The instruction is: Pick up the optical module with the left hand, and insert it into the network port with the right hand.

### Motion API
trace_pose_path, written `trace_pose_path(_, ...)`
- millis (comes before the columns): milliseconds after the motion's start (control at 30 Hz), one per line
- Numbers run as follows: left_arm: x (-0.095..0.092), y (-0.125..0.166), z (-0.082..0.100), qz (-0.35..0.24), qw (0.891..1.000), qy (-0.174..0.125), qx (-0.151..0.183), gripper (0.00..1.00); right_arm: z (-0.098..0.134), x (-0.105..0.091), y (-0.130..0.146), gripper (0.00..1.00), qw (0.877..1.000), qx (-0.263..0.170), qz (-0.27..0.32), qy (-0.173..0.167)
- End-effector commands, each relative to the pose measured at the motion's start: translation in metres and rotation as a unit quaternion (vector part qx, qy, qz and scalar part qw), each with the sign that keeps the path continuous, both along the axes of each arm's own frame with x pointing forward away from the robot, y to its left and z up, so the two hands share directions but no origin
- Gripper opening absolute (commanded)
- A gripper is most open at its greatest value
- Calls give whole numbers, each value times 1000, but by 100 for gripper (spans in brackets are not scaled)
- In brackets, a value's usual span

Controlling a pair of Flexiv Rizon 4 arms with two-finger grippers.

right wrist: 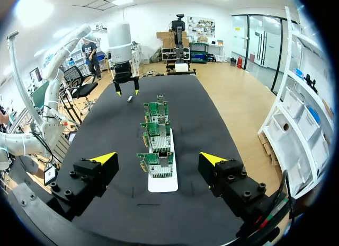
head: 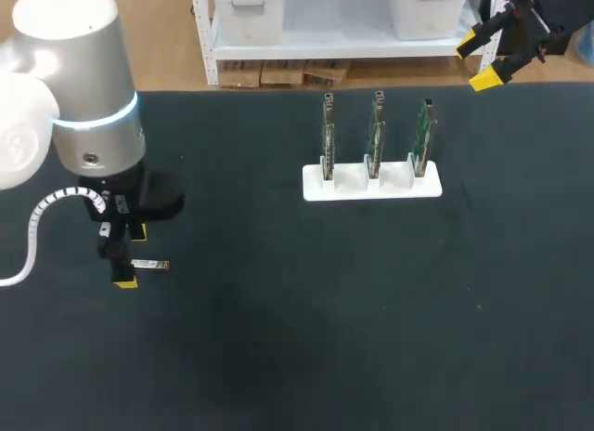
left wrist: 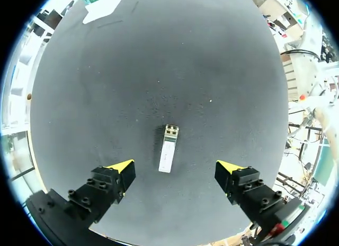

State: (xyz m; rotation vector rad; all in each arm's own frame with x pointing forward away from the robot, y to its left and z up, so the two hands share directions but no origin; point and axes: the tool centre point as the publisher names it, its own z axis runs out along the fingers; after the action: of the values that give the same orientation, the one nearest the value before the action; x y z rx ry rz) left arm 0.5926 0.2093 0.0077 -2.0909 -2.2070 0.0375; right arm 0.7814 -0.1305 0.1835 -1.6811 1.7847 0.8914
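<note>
Left end effector (left wrist: 176, 167): over the near-left part of the bench (head: 325, 338), pointing down at it. Its two yellow-tipped fingers stand wide apart and grip nothing.
Optical module (left wrist: 168, 149): a small silver bar lying flat on the bench. In the left wrist view it sits in the gap between the spread fingers and reaches a little ahead of them. It touches neither finger. Its end with the two small openings faces away from the end effector.
Left arm (head: 88, 87): comes in from the left side of the head view and stands almost straight above the module.
Right end effector (head: 478, 62): held high past the far-right edge of the bench, well apart from the module. Its fingers are spread with nothing between them. In its own wrist view it looks down along the row of cards.
Network cards (right wrist: 157, 137): three green boards standing upright on edge, one behind another. A metal port cage shows on the nearest card's face.
White holder (head: 371, 188): a flat slotted base at the far middle of the bench, carrying the three cards side by side. It is well apart from the module.
Bench: covered in a dark, matte black surface.
</note>
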Motion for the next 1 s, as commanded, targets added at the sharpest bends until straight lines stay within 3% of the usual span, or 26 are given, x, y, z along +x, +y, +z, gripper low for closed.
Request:
trace_pose_path(33, 1, 0, -3, 3, 1000, -4, 2, 100, 0, -2, 0, 100, 1000, 0, -2, -2)
trace_pose_path(433, 2, 2, -12, 11, 1000, -23, -2, 100, 0, -2, 0, 100, 1000, 0, -2, -2)
trace_pose_path(1000, 11, 6, -23, 12, 1000, -16, -7, 100, 0, -2, 0, 100, 1000, 0, -2, -2)
